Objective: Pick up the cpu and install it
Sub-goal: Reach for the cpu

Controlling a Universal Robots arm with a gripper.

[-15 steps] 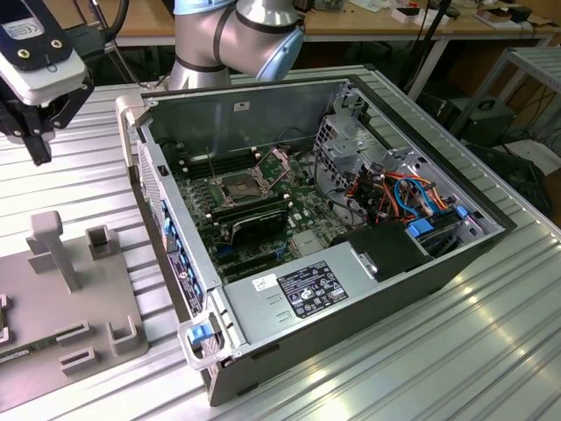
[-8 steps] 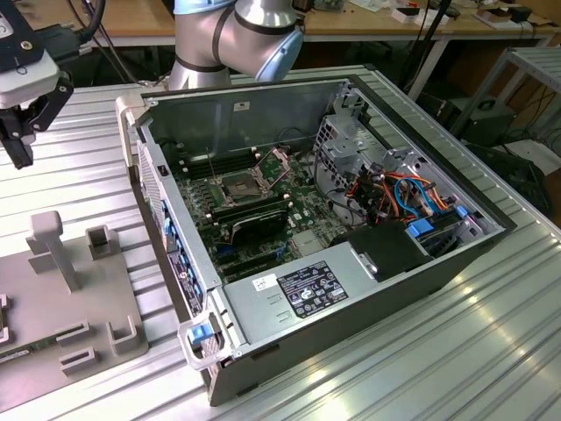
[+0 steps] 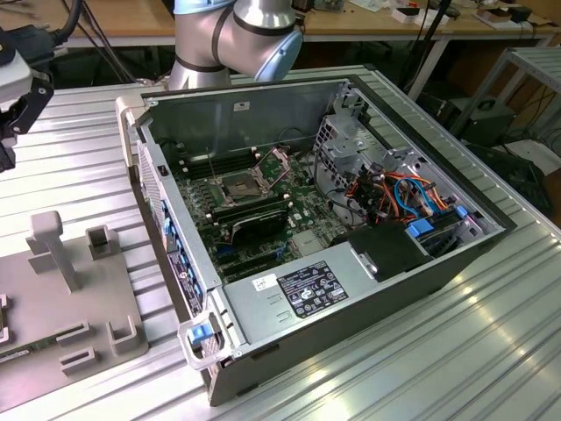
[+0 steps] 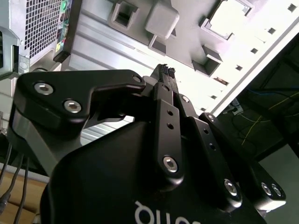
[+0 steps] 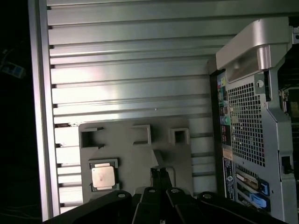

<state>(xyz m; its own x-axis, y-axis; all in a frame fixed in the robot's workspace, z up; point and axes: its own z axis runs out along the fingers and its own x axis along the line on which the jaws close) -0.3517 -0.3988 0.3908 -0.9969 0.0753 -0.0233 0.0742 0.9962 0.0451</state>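
The cpu (image 5: 103,177), a small square chip with a dull silver top, lies flat in a square recess of the grey holder plate (image 5: 140,158) on the ribbed metal table. My gripper (image 5: 160,174) hovers well above that plate, off to one side of the cpu and not touching it. Its two thin black fingers are pressed together with nothing between them, and the second wrist view shows the gripper (image 4: 166,73) shut in the same way. Inside the open computer case, the dark square socket (image 3: 238,185) sits on the motherboard with its metal frame (image 3: 277,159) lifted.
The open computer case (image 3: 351,263) fills the middle of the table, its rear panel (image 5: 247,130) standing close beside the holder plate. Upright posts (image 3: 51,250) and brackets rise from the plate. Cables and drive bays crowd the case's right side. The arm's base (image 3: 230,39) stands behind the case.
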